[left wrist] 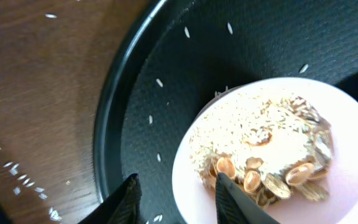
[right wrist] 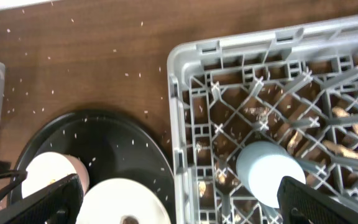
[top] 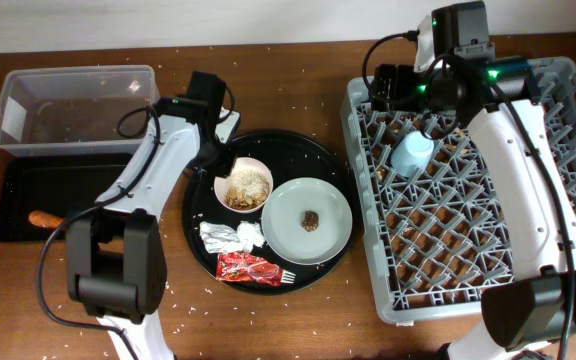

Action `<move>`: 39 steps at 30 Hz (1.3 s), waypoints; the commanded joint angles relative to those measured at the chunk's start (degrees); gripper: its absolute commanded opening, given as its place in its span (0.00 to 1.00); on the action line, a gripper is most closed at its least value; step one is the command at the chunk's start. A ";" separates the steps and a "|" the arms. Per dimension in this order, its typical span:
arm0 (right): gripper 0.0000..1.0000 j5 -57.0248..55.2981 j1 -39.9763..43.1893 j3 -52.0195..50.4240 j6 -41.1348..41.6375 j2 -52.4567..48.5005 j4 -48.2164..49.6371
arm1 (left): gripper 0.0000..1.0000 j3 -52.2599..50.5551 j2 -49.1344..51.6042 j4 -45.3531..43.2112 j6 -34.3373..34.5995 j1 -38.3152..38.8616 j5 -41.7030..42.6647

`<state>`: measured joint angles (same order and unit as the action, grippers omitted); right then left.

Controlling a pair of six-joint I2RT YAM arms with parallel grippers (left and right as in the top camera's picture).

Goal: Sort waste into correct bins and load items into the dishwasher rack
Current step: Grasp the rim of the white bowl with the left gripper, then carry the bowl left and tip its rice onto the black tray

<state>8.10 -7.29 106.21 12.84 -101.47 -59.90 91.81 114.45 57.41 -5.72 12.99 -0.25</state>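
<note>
My left gripper is open and straddles the left rim of the small white/pinkish bowl, one finger inside and one over the round tray; in the overhead view it is at the bowl. The bowl holds rice-like scraps and shells. The pale plate carries a brown lump. The napkin, red wrapper and fork lie on the tray. The carrot lies in the black rectangular tray. My right gripper is wide open and empty above the grey rack, beside the upturned light-blue cup.
The clear tub stands at the far left, behind the black rectangular tray. The round black tray sits between the bins and the rack. Rice grains are scattered over the wooden table. Shell-like scraps lie under the rack's grid.
</note>
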 commanded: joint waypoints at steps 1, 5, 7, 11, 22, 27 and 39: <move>0.99 0.31 -0.20 -0.20 -0.57 -0.22 1.09 | 0.35 2.54 0.28 1.84 2.99 0.13 2.97; 0.99 0.33 -0.20 -0.20 -0.57 -0.22 1.40 | 0.34 2.54 0.28 3.37 4.26 3.45 4.52; 0.99 0.35 -0.22 -0.20 -0.57 -0.22 0.68 | 0.33 2.54 0.28 3.76 5.62 4.66 3.82; 0.99 0.33 -0.20 -0.20 -0.57 -0.22 -1.44 | 0.30 2.54 0.28 3.89 6.43 5.40 9.70; 0.99 0.24 -0.20 -0.20 -2.12 -0.22 -4.04 | 0.30 1.68 5.88 -3.23 8.96 14.64 -0.92; 0.99 0.07 -0.20 -0.20 -2.10 -0.22 -4.68 | 0.22 1.66 6.97 -3.32 8.96 14.49 -1.07; 0.99 -1.49 -0.20 -0.20 -2.12 -0.22 -5.07 | 0.01 4.46 7.87 0.59 9.60 14.71 -5.70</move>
<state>7.40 -7.29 106.21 11.33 -101.47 -64.97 93.45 121.40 54.48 3.33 27.97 -3.92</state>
